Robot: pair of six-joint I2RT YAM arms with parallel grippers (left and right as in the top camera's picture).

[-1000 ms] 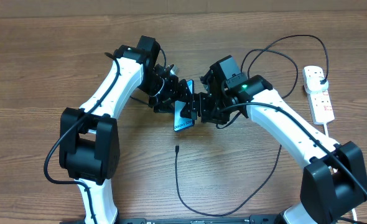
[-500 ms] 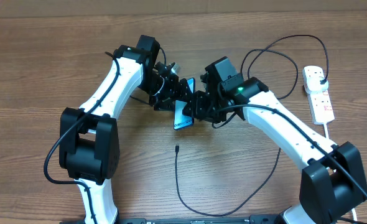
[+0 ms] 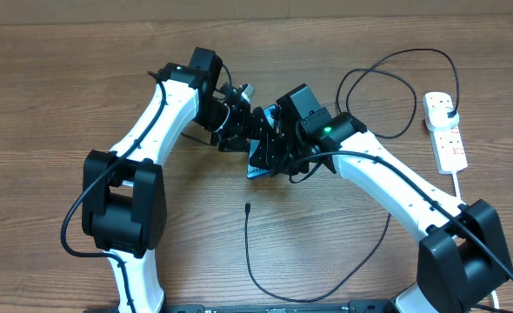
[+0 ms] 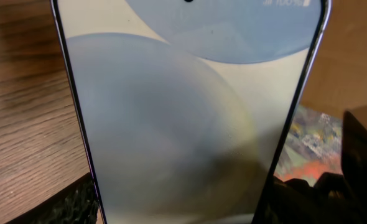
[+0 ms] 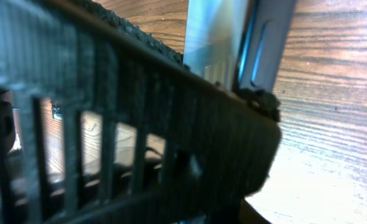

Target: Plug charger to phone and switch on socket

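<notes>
Surface (image 3: 48,87): brown wood-grain top, grain running left to right, matte, filling nearly the whole overhead view. Far edge: narrow paler tan band (image 3: 256,7), material unclear. Light: even, soft, faint shadows, mild sheen in right wrist view

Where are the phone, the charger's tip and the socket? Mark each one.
phone (image 4: 183,137): left wrist view, middle of its screen.
charger (image 3: 248,208): overhead view, its connector tip lying on the table.
socket (image 3: 450,143): overhead view, middle of its white body.
</notes>
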